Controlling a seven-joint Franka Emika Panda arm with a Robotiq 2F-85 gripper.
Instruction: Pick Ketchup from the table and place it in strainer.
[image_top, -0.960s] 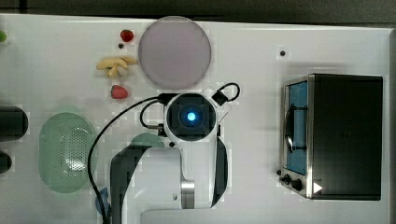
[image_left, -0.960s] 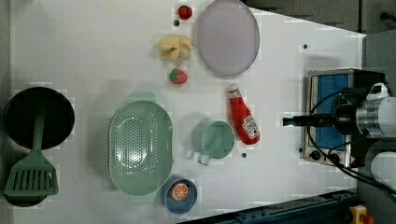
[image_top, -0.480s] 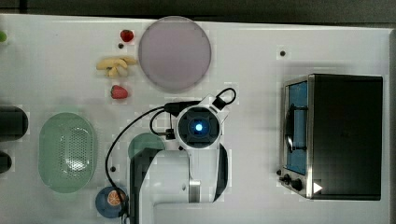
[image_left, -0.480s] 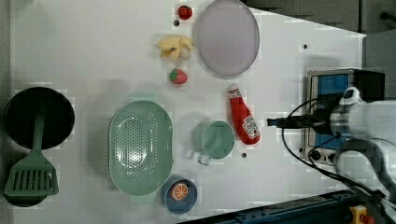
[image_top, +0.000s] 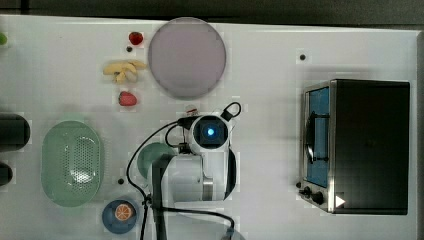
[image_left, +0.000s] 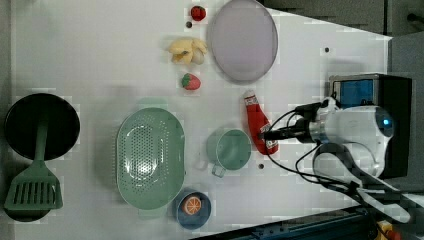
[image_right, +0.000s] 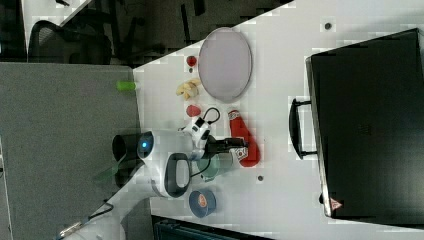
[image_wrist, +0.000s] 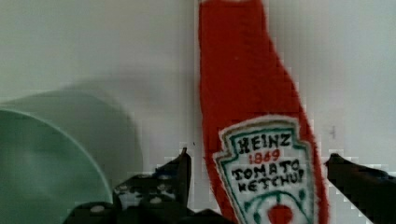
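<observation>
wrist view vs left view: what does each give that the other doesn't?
Wrist view alone: the label text on the Ketchup, and the open hand with a finger either side of the bottle, not closed on it.

Left view alone: the strainer with nothing in it, the grey plate, bananas, two strawberries, a dark pan with a green spatula, a blue bowl holding an orange slice, the toaster oven.

Both: the Ketchup lying on the white table beside the green cup, with the hand at its label end.
</observation>
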